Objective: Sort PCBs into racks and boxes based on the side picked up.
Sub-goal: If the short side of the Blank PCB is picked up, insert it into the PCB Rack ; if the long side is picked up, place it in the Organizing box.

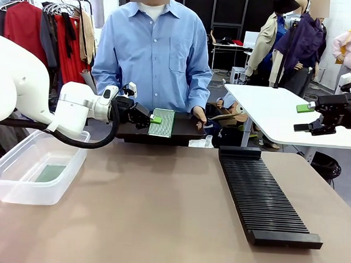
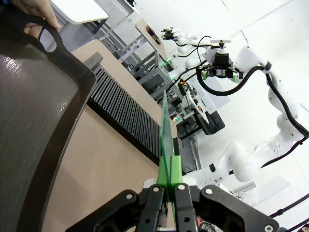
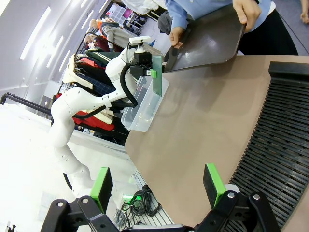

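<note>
My left gripper (image 1: 155, 118) is shut on a light green PCB (image 1: 162, 122), holding it upright over the flat black tray (image 1: 184, 131) that the person holds at the table's far edge. The left wrist view has this PCB (image 2: 165, 140) edge-on between my green pads (image 2: 177, 166). Another PCB (image 1: 49, 173) lies in the clear box (image 1: 20, 182) at the left. The long black rack (image 1: 263, 195) lies on the right half of the table. My right gripper (image 1: 309, 116) hangs open and empty above the table's right edge, its pads (image 3: 102, 185) wide apart.
The person's hands (image 1: 200, 114) grip the tray (image 3: 207, 38) at the far side. A white side table (image 1: 276, 113) stands behind the rack. Bare brown tabletop (image 1: 154, 201) lies between box and rack.
</note>
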Robot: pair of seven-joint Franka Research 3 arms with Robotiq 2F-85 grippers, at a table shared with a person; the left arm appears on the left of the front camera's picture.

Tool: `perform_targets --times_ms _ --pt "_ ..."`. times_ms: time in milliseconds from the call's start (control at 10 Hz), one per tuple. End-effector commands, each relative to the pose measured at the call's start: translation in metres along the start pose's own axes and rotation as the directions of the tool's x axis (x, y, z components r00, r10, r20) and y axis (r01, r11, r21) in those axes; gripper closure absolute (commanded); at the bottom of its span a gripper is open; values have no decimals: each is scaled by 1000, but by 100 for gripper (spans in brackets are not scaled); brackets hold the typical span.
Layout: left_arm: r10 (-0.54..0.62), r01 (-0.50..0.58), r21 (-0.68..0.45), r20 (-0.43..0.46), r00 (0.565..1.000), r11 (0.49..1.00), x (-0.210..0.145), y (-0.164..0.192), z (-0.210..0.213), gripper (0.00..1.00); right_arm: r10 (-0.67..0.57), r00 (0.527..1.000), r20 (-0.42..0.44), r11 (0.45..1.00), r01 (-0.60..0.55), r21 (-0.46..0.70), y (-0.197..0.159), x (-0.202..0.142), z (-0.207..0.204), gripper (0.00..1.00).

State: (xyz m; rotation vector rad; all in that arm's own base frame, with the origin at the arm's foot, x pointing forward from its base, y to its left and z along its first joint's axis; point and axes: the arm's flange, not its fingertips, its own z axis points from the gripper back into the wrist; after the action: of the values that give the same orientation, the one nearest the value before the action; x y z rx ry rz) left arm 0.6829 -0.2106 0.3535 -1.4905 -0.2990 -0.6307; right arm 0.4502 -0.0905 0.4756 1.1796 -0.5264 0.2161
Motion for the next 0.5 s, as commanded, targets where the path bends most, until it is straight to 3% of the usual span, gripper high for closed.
perform_targets --times_ms 0,400 --pt "-5 5 -2 3 1000 1000 -1 -3 -1 100 6 1000 2 1000 -6 8 2 1 1 0" --pt "56 -56 -7 34 998 998 -29 -33 17 100 6 1000 2 1000 -6 8 2 1 1 0"
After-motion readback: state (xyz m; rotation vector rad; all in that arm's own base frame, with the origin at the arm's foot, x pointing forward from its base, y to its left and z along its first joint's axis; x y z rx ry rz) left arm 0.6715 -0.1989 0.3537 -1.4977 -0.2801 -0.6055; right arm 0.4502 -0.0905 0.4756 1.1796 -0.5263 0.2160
